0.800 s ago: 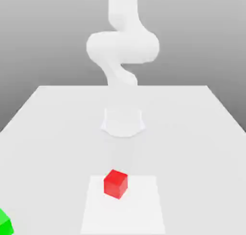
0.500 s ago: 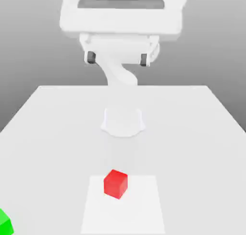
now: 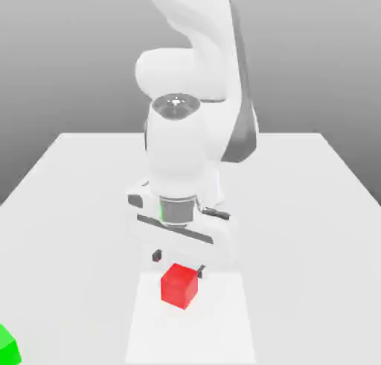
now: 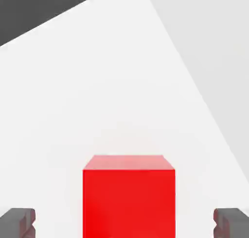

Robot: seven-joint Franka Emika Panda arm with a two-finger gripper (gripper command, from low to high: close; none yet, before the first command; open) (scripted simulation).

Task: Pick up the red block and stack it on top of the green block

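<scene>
The red block (image 3: 179,285) rests on the white table near its front edge, and it rises large in the hand view (image 4: 128,195). My gripper (image 3: 178,264) hangs just above and behind it, open, its dark fingertips (image 3: 157,256) spread wider than the cube. In the hand view the gripper (image 4: 125,222) straddles the cube, with the two pads (image 4: 18,221) well apart from its sides and nothing held. The green block (image 3: 6,345) lies at the exterior view's lower left corner, partly cut off by the frame.
The white table (image 3: 298,207) stretches back to the arm's round base. A paler square patch (image 3: 223,326) lies under the red block. The arm's bulky wrist and elbow (image 3: 186,155) tower over the table's middle.
The hand has swung down from high over the table to just above the red block, fingers still wide. Neither block has moved.
</scene>
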